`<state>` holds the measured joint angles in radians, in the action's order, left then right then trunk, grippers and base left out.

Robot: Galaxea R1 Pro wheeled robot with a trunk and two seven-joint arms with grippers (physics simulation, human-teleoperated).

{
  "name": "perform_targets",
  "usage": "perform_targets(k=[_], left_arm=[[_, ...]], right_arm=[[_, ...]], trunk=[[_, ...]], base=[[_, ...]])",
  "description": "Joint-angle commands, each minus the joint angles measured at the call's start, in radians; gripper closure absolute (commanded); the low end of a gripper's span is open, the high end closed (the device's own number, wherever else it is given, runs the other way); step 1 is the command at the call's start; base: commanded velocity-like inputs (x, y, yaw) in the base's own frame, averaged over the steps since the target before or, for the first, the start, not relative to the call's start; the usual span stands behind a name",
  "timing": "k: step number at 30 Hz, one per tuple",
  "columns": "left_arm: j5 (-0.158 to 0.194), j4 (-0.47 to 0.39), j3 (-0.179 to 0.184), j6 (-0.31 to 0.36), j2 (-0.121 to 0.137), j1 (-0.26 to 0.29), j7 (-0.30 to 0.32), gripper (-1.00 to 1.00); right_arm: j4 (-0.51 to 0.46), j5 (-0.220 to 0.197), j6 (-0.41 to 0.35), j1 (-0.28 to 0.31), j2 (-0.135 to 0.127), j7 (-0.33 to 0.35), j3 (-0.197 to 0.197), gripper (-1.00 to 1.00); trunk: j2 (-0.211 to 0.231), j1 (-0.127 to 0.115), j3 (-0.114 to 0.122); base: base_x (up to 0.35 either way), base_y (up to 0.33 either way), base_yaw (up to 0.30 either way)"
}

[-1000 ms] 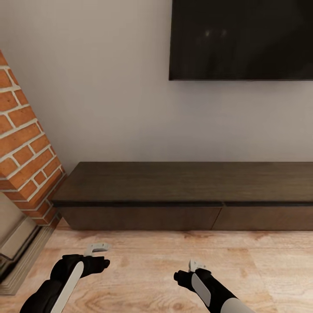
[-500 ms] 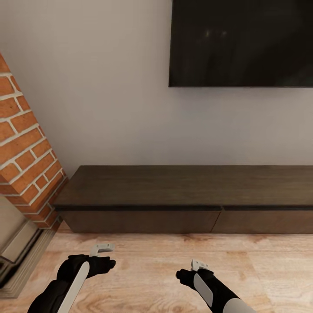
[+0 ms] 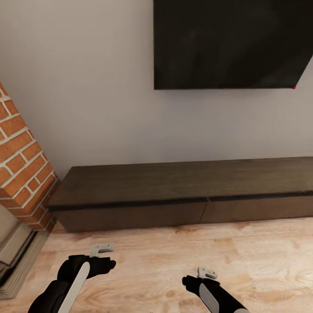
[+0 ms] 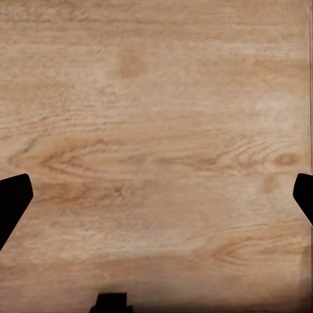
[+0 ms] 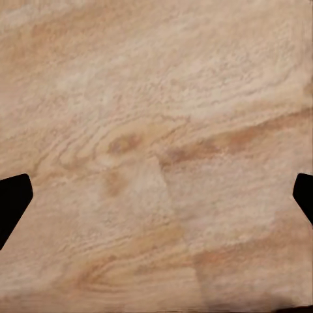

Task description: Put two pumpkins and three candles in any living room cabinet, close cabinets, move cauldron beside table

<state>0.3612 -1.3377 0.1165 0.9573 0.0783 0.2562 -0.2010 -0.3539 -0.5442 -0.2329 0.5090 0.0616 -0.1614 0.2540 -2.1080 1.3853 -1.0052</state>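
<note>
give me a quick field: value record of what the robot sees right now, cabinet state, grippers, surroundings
cabinet: long low dark brown unit against the wall, both visible drawer fronts shut, top bare
left gripper: open, nothing held, over the wood floor
right gripper: open, nothing held, over the floor
wall: dark screen mounted above the cabinet
left side: brick column beside the cabinet's left end
wrist views: wood floor between spread fingertips

You face a dark brown cabinet, a black screen on a pale grey wall, red brick, and light grained wood floor.
</note>
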Motion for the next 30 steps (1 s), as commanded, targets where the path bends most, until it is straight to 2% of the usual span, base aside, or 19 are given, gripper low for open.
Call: perform_targets(k=[1,6,22,30], left_arm=[[0.000,0.000,0.000,0.000,0.000,0.000,0.000,-1.00],[-0.003,0.000,0.001,0.000,0.000,0.000,0.000,-1.00],[-0.006,0.000,0.002,0.000,0.000,0.000,0.000,-1.00],[-0.006,0.000,0.002,0.000,0.000,0.000,0.000,-1.00]], right_arm=[[0.000,-0.001,0.002,0.000,-0.010,0.000,0.000,-1.00],[0.001,-0.002,0.005,-0.001,-0.029,-0.001,-0.001,-1.00],[0.005,-0.002,0.009,-0.001,-0.034,-0.002,-0.001,-1.00],[0.006,-0.002,0.012,-0.001,-0.053,-0.002,-0.005,-1.00]], trunk=[[0.007,-0.004,0.003],[0.042,-0.023,0.015],[0.154,-0.084,0.055],[0.210,-0.115,0.076]], base=[[-0.069,0.000,-0.252],[-0.027,0.000,-0.258],[-0.002,0.000,-0.261],[0.000,0.000,-0.261]])
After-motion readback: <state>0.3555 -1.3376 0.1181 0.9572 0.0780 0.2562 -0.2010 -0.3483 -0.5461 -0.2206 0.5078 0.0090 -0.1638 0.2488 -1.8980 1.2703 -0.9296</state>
